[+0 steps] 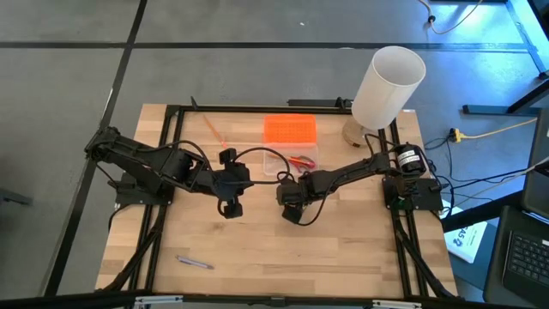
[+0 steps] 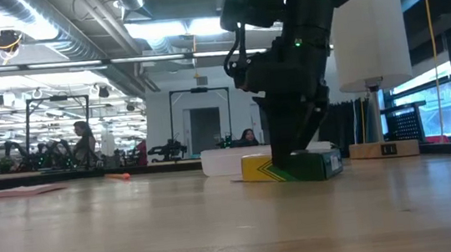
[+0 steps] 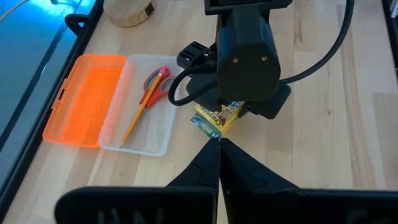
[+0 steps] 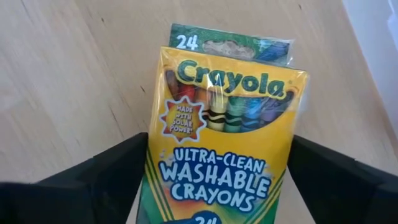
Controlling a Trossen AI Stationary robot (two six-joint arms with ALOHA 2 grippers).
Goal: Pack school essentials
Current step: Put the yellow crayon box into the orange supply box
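The wooden table [image 1: 343, 240] has 2 dark arms over it. A tall white cylinder [image 1: 388, 86] stands at the far right corner. Near the far edge lies the clear box [image 3: 149, 134] with its orange lid [image 3: 84, 99] flipped open beside it. Inside the clear box are the red-handled scissors [image 3: 155, 84] and 1 orange pencil [image 3: 140, 115]. Another orange pencil [image 1: 211, 129] lies on the table left of the lid, and a purple pen [image 1: 196, 263] lies well apart, near the front edge. The right gripper [image 4: 217, 180] is down at the middle of the table, just beside the clear box, with its 2 fingers around the long sides of the crayon box [image 4: 221, 137]. The fingers sit right against the cardboard, but I cannot tell if they are squeezing it. The crayon box lies flat on the table. It looks light and a bit stiff, but thin cardboard can dent, so a soft squeeze on the narrow sides seems best. The left gripper [image 3: 219, 146] hangs near it with its fingertips pressed together, holding nothing.
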